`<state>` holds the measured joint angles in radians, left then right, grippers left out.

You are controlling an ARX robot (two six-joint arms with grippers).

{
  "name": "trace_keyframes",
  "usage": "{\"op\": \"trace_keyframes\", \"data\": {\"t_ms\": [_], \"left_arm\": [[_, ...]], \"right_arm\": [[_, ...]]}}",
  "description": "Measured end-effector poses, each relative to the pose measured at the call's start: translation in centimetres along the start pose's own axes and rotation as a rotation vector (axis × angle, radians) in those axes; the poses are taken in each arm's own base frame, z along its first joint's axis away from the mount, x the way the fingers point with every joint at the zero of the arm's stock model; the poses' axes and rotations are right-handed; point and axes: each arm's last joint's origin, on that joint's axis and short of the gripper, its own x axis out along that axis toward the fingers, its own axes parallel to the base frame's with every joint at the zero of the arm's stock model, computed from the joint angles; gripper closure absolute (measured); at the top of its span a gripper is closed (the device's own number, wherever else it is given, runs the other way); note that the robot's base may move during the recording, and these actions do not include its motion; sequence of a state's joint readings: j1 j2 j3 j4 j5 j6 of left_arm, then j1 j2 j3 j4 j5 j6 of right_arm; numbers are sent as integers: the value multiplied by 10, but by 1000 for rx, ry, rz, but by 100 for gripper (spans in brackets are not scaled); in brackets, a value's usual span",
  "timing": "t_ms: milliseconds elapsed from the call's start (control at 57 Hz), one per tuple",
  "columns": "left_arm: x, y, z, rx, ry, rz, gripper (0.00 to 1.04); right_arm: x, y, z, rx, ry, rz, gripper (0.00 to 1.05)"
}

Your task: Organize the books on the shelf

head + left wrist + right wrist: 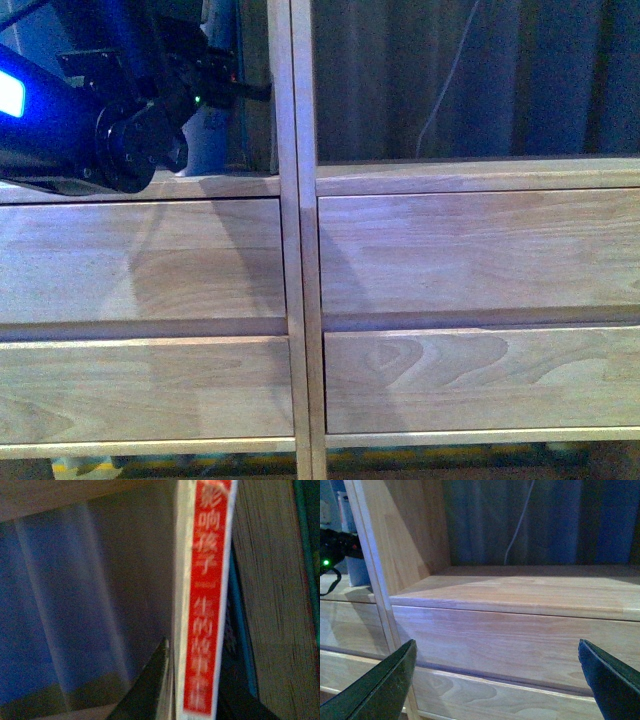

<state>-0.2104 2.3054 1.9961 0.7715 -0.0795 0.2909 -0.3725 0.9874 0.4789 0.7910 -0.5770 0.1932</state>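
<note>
Left wrist view sits close on the paperback (205, 605). Its white-and-red spine runs between the two dark fingers (147, 690) of the left gripper (197, 672). The fingers look clamped on the covers, one to each side, though blur keeps me from being sure of firm contact. Just beside the paperback stands the taller book (272, 620), with grey page edges and a teal cover; I cannot tell whether the two touch.

The step in hand, I judge, is standing the paperback upright next to its neighbour. To do that well, keep the spine vertical and set the lower edge flat on the board. Nudge the paperback against the taller book so it has support (a thin book alone will likely flop). Then ease the grip open only a little and back straight out, so no finger drags it over.

The front view places all this. The left arm (90, 130) reaches into the shelf (480, 260) in the cubby left of the central divider (297, 250), above the drawer fronts (140, 260), and it hides the books. The right wrist view alone shows the right gripper (497, 682), spread wide with nothing in it, facing the drawer below the right cubby.
</note>
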Motion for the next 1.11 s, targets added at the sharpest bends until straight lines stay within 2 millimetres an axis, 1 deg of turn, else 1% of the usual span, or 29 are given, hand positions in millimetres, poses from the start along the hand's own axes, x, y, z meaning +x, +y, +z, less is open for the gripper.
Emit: {"op": "trace_keyframes", "data": {"t_ms": [158, 193, 246, 368, 439, 509, 632, 719, 807, 842, 860, 895, 912, 947, 965, 1000, 1018, 1105], "left_arm": [[-9, -4, -14, -18, 41, -13, 53], [-11, -4, -16, -27, 48, -14, 46], [-15, -2, -14, -46, 52, -15, 35], [-25, 4, -8, -73, 38, -10, 18], [-34, 10, -3, -89, 29, 2, 6], [-47, 15, 1, -120, 30, 22, 8], [-71, 20, 9, -154, 52, 28, 7], [-91, 21, 17, -173, 64, -7, 7], [-115, 19, 29, -197, 64, -56, 7], [-130, 18, 37, -201, 67, -77, 7], [-133, 18, 39, -202, 69, -80, 7], [-150, 18, 48, -210, 74, -94, 7], [-154, 18, 50, -211, 76, -97, 7], [-171, 19, 59, -210, 89, -99, 7], [-176, 20, 61, -207, 94, -98, 7], [-195, 23, 69, -204, 118, -89, 7], [-199, 24, 71, -203, 123, -85, 7], [-241, 36, 86, -175, 181, -48, 7]], "right_arm": [[0, 0, 0, 0, 0, 0, 7], [0, 0, 0, 0, 0, 0, 7], [0, 0, 0, 0, 0, 0, 7], [0, 0, 0, 0, 0, 0, 7], [0, 0, 0, 0, 0, 0, 7], [0, 0, 0, 0, 0, 0, 7], [0, 0, 0, 0, 0, 0, 7], [0, 0, 0, 0, 0, 0, 7], [0, 0, 0, 0, 0, 0, 7], [0, 0, 0, 0, 0, 0, 7], [0, 0, 0, 0, 0, 0, 7], [0, 0, 0, 0, 0, 0, 7], [0, 0, 0, 0, 0, 0, 7], [0, 0, 0, 0, 0, 0, 7], [0, 0, 0, 0, 0, 0, 7], [0, 0, 0, 0, 0, 0, 7], [0, 0, 0, 0, 0, 0, 7], [0, 0, 0, 0, 0, 0, 7]]}}
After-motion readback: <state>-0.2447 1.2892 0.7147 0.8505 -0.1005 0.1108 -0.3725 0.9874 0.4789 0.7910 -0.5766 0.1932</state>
